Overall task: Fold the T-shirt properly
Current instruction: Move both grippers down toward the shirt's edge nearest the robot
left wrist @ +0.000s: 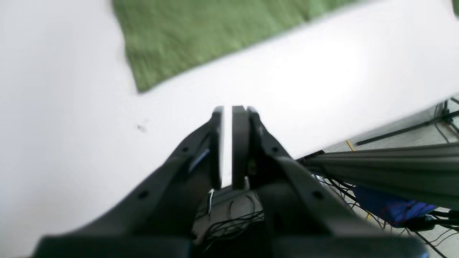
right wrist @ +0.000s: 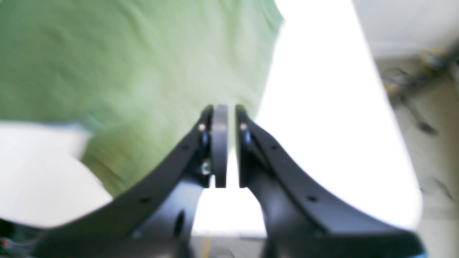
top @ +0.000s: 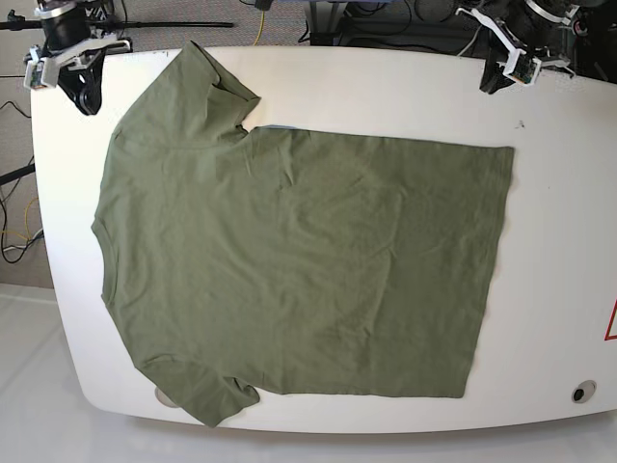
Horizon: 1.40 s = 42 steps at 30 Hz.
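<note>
The olive-green T-shirt (top: 289, 260) lies spread flat on the white table (top: 559, 289), with the neck to the left, the hem to the right and both sleeves out. My left gripper (top: 494, 82) hovers at the table's far right edge, beyond the shirt's hem corner (left wrist: 200, 36). In its wrist view the left gripper (left wrist: 227, 109) is shut with a thin gap and holds nothing. My right gripper (top: 89, 96) hovers at the far left corner next to the upper sleeve. In its wrist view the right gripper (right wrist: 227, 107) is shut and empty above the shirt's edge (right wrist: 143, 71).
Cables and stand legs (left wrist: 405, 129) lie on the floor beyond the table's edge. A dark speck (top: 522, 123) sits on the table near the left gripper. A small round fitting (top: 578, 392) is at the front right corner, and a red mark (top: 611, 323) at the right edge.
</note>
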Motion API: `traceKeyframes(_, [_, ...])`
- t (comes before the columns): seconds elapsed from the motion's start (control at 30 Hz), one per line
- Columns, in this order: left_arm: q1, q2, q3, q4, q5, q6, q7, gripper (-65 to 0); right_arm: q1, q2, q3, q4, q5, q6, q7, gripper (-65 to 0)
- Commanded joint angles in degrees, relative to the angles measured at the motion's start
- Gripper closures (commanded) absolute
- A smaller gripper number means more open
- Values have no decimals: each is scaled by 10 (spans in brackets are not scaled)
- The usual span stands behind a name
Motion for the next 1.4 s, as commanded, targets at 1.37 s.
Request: traceKeyframes(1.37, [-27,10,-43,7,-10,-15,25,-119,188,-22,18,-197,0,45,-135,-212])
